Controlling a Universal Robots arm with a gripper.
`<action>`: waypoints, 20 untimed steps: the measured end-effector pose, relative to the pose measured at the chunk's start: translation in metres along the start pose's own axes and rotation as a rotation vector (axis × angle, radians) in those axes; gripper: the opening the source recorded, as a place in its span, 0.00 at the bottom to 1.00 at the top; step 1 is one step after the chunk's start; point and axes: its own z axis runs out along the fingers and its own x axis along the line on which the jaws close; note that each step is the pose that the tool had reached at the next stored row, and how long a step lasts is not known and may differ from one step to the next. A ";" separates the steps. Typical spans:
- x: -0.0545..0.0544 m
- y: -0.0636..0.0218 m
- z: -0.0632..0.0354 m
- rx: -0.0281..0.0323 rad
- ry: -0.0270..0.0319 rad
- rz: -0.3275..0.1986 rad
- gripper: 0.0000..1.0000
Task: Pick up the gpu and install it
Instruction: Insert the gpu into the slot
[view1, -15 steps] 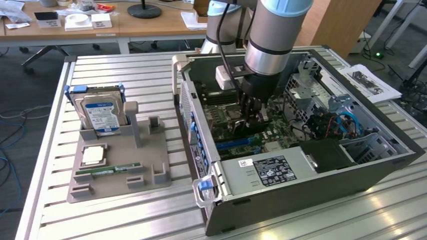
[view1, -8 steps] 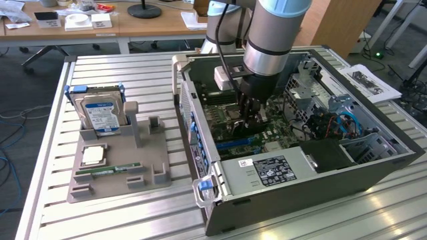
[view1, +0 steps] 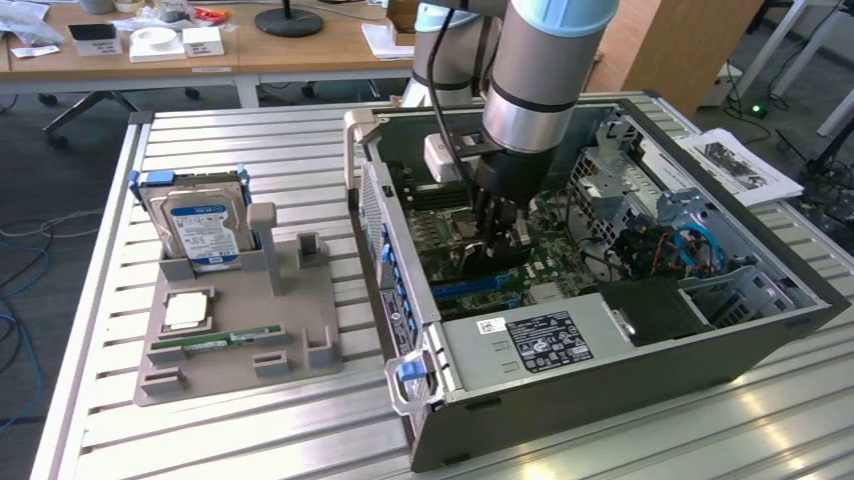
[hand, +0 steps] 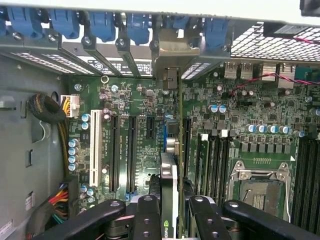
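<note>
The gpu (hand: 169, 175) stands edge-on between my fingers, a thin dark card with a logo near the grip. Its silver bracket end (hand: 167, 55) reaches the rear slot wall of the case. My gripper (hand: 170, 220) is shut on the card, one black finger (hand: 147, 215) on each side of it. The card's lower edge sits over the long slots of the green motherboard (hand: 140, 150); whether it is seated I cannot tell. In the exterior view, the gripper (view1: 497, 240) reaches down into the open computer case (view1: 441, 400), with the dark gpu (view1: 483, 262) below it.
A grey holder (view1: 240, 345) on the exterior view's left carries a hard drive (view1: 200, 230), a processor chip (view1: 187, 312) and a green memory stick (view1: 214, 342). Inside the case are the power supply (view1: 547, 345), the processor socket (hand: 260, 187), blue slot latches (hand: 100, 25) and cable bundles (hand: 50, 110).
</note>
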 end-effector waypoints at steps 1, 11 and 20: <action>0.000 0.0005 0.0004 0.0000 0.0000 0.000 0.27; 0.000 0.0025 0.0042 0.0002 -0.0004 0.000 0.27; 0.000 0.0026 0.0103 0.0001 -0.0002 0.000 0.27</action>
